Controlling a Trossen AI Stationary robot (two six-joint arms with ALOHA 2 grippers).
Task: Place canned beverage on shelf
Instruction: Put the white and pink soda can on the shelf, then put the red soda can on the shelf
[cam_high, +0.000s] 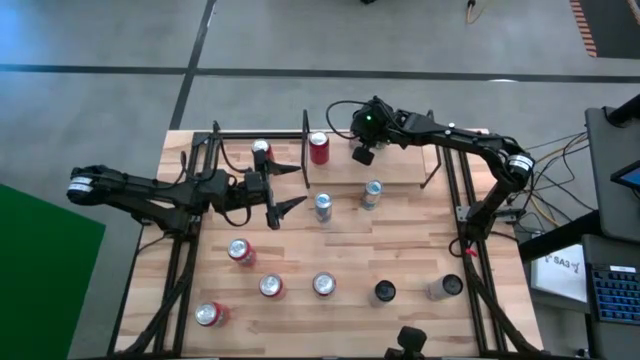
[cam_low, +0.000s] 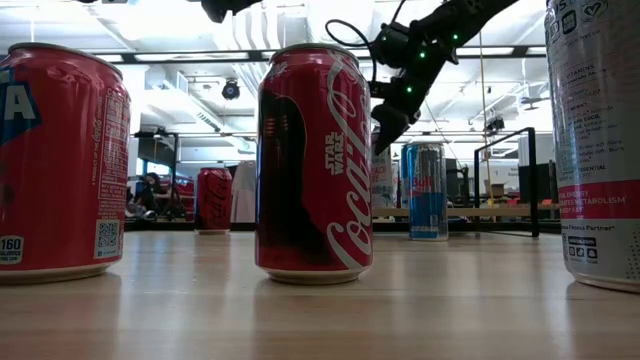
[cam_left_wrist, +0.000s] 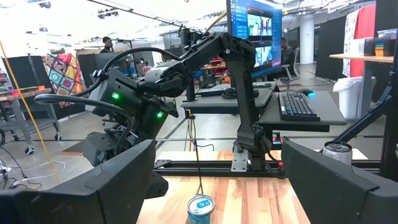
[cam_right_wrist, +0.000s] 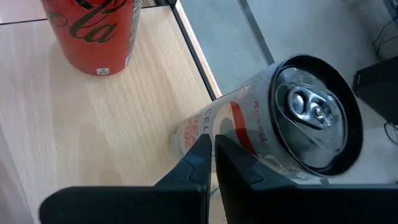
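One red can is already standing on the shelf (cam_high: 400, 168) along the worktop's far edge. Right gripper (cam_right_wrist: 213, 163), clenched empty, is hovering beside a white can (cam_right_wrist: 273, 127); judged risk: nudging it over. Left gripper (cam_high: 285, 189) is waiting, fingers spread.

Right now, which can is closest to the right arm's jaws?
The white, black-rimmed can on the shelf, beside the right arm's jaws. The red can stands farther off.

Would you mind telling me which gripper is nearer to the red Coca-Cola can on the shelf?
The right gripper: it hovers just beside the red Coca-Cola can over the shelf. The left gripper is farther off, open over the table in front of the shelf.
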